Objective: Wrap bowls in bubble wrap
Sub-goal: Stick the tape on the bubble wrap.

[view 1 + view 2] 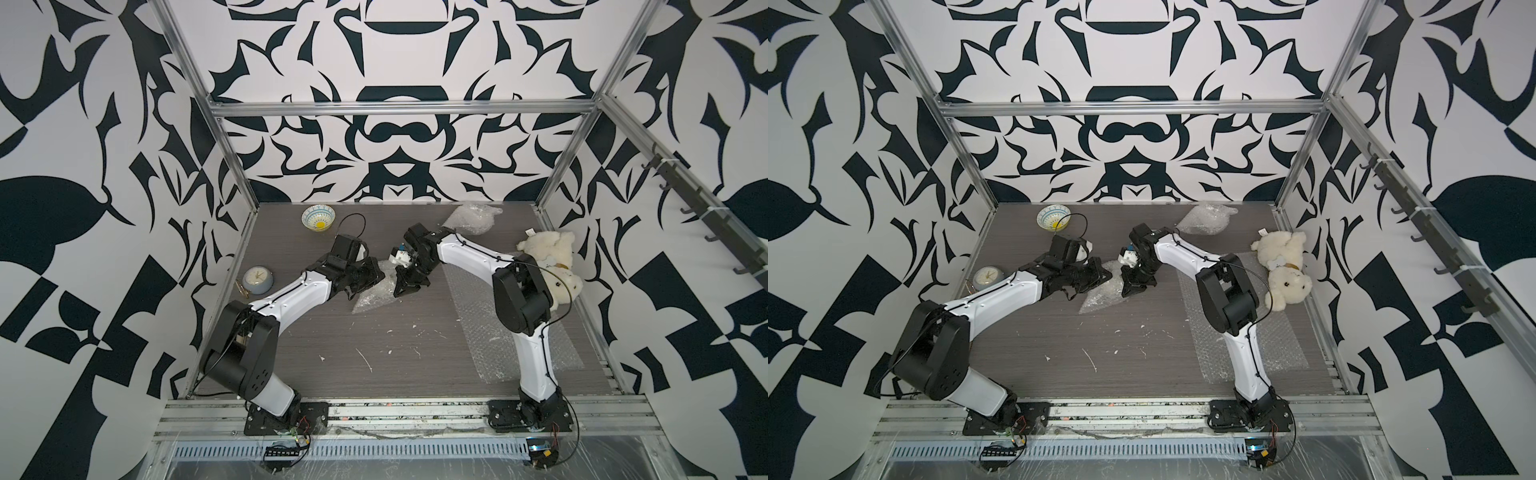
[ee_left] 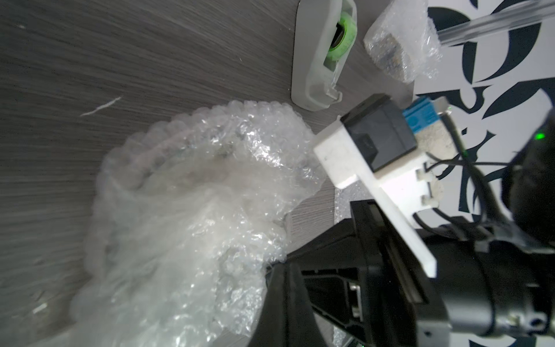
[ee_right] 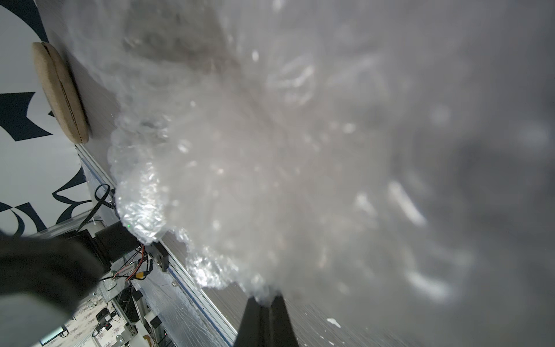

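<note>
With my right gripper (image 3: 265, 299) pinching the bubble wrap bundle (image 1: 374, 297) mid-table and my left gripper (image 1: 352, 294) clenched at its left edge, hold unclear, I should fold snugly without tearing.

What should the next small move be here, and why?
Probably the right gripper should draw its pinched flap across the bubble wrap bundle toward the left gripper: its jaws are shut on the wrap, the left is shut opposite, and the bundle lies loose.
</note>
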Tool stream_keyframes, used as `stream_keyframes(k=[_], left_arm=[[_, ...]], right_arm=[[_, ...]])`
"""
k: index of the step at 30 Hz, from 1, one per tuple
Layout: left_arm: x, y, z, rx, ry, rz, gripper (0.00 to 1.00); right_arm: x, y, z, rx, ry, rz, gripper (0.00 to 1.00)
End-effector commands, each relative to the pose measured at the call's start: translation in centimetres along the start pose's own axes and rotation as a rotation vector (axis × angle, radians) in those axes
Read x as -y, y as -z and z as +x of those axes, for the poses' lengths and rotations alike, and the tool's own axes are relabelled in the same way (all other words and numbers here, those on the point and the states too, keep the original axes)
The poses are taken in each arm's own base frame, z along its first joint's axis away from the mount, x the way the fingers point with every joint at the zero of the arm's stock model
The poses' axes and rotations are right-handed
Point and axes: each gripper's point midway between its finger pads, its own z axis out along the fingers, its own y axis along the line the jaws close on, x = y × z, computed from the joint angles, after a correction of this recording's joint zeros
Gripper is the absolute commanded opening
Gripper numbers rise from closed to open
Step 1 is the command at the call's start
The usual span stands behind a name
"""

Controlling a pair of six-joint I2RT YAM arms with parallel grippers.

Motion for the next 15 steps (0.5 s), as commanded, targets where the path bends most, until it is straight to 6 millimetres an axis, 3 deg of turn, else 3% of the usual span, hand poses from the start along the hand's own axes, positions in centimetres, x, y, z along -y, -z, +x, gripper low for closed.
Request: stream_keyframes(k=[1,15], left_arm=[[-0.3,-0.9,0.4,-0.025,0.003,0.017,0.01],[-2.2,-2.2,1.3,-0.051,0.036,-0.022,0.0]], right_arm=[[-0.4,1.1,-0.5,0.041,0.028,0.005,0.0],[-0.4,1.3,-0.6,0.044,0.026,0.006,0.0]])
